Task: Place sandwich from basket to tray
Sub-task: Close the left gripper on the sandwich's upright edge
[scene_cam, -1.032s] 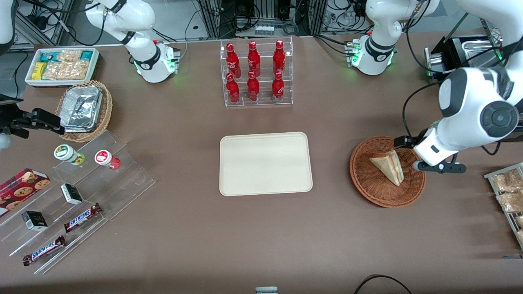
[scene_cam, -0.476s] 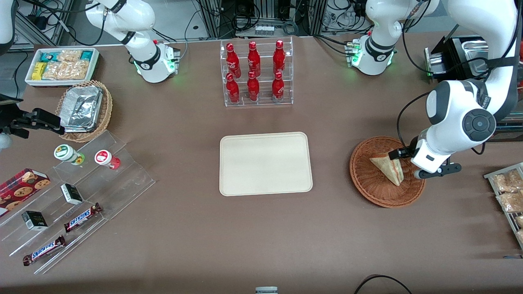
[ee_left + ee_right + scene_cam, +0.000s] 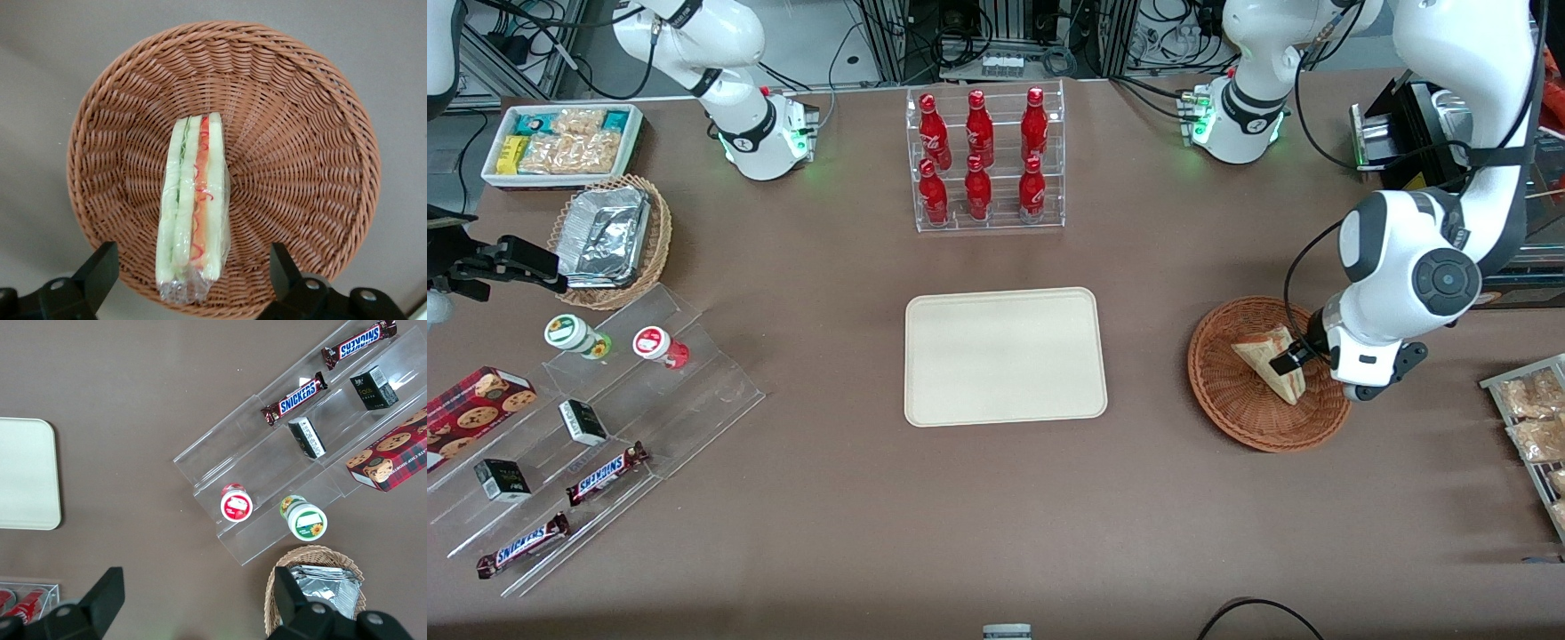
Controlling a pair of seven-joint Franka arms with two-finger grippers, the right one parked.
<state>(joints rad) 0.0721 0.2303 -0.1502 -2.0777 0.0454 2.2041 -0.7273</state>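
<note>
- Hovering gripper (image 3: 190,280) over sandwich (image 3: 192,213), jaws spread wide, gripping nothing
- Sandwich lying in basket (image 3: 300,167), toward working arm's end
- Waiting tray (image 3: 1005,356) bare; grasping, carrying, placing all remaining

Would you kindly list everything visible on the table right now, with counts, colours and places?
sandwich: one, pale bread, red and green filling, in the basket
basket: one, reddish-brown wicker, toward the working arm's end
tray: one, cream, mid-table
cola bottles: six, red, in a clear rack
foil containers: silver, in a lighter basket
Snickers bars: two, brown, on clear steps
gripper: one, black fingers open, astride the sandwich above the basket
</note>
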